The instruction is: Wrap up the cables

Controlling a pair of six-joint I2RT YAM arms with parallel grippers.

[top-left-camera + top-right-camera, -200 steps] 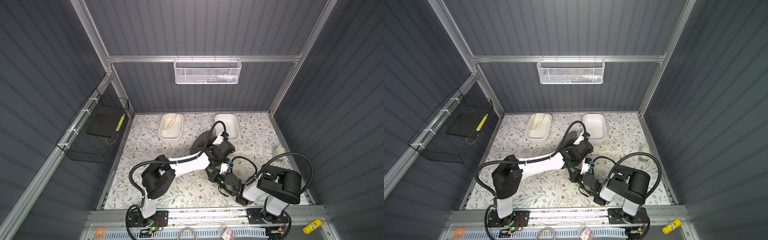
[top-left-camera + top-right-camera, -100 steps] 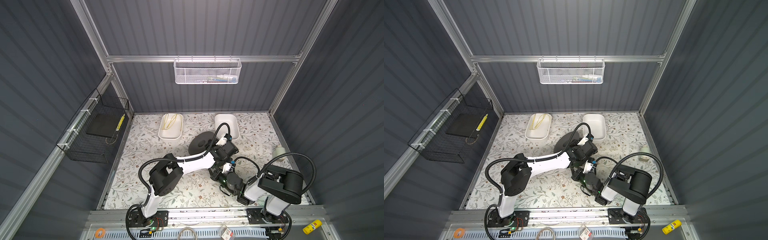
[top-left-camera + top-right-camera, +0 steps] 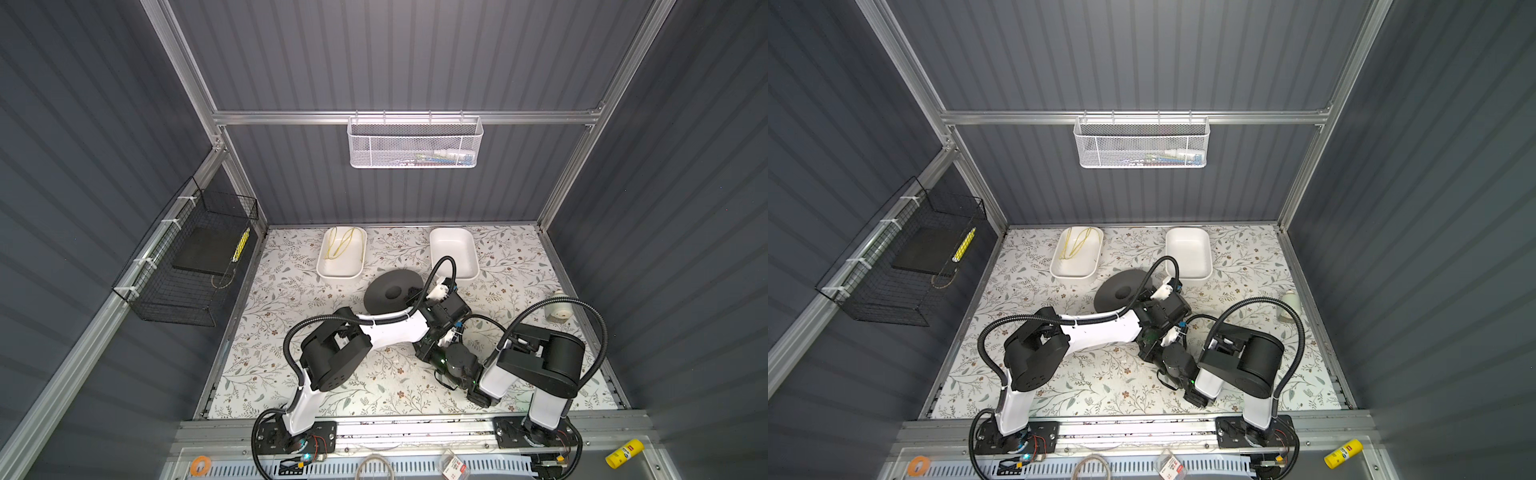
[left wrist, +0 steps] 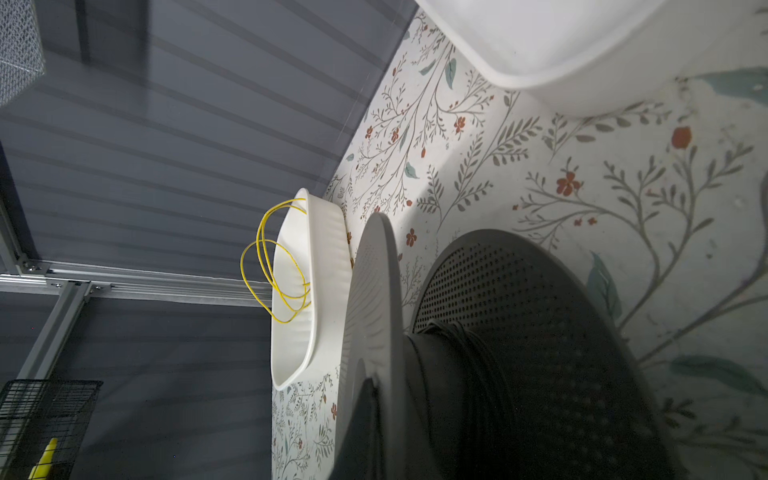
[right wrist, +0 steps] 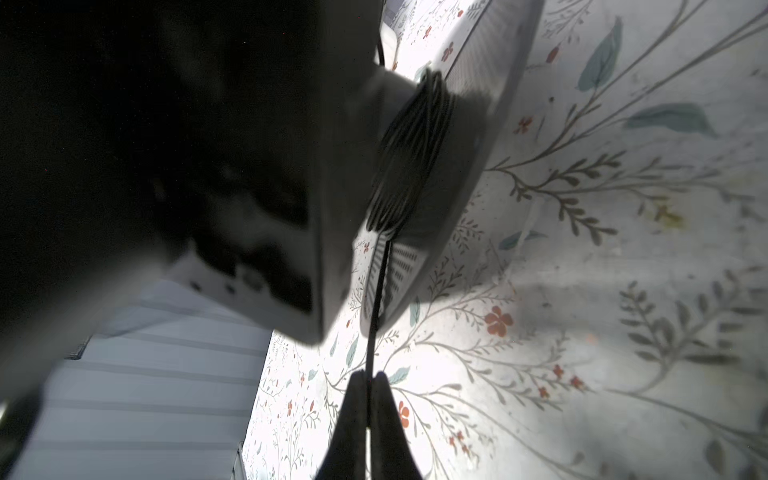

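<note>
spool: grey plastic two-disc spool (image 3: 388, 293) on floral-print table (image 3: 291, 299)
cable: thin black flexible cable (image 5: 409, 145), several turns wound on spool hub, one strand running straight off the spool
right tool (image 5: 368, 380): just beside spool, pinched together on that cable strand
left tool (image 3: 412, 295): at spool rim, clamped on upper disc

cables (image 5: 409, 153): thin, black | several turns wound on spool (image 5: 498, 62) hub | one taut straight strand pinched in right gripper (image 5: 368, 380)
</note>
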